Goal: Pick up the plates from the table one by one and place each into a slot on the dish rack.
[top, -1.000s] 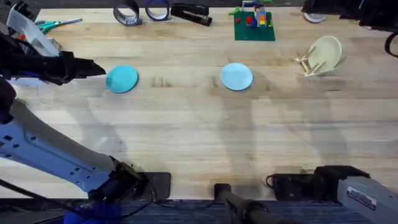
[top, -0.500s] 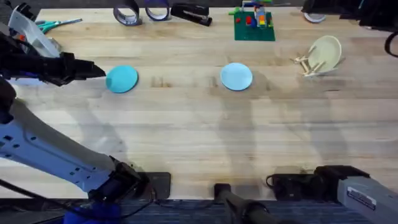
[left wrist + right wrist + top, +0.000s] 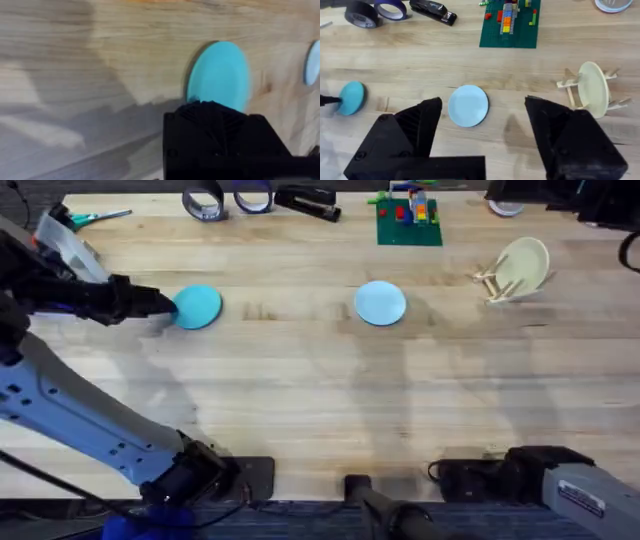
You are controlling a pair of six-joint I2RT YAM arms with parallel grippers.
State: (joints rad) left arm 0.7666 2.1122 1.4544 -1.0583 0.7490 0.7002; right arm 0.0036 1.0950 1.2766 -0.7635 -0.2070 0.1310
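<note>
No writing is legible. The dish rack [image 3: 497, 281] holds a cream plate [image 3: 526, 264]. The left claw [image 3: 165, 304], its grip unclear, touches the teal plate [image 3: 198, 307]; the pale plate [image 3: 380, 303] lies beyond. The right claw [image 3: 482, 132] gapes open.

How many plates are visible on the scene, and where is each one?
3. The teal plate lies flat on the table's left side, at the left pincer's tip. The pale blue plate lies flat near the middle. The cream plate stands in the dish rack at right.

Left tool [image 3: 168, 304] low at table's left, arm stretched out; right tool [image 3: 482, 127] fingers spread wide.
</note>
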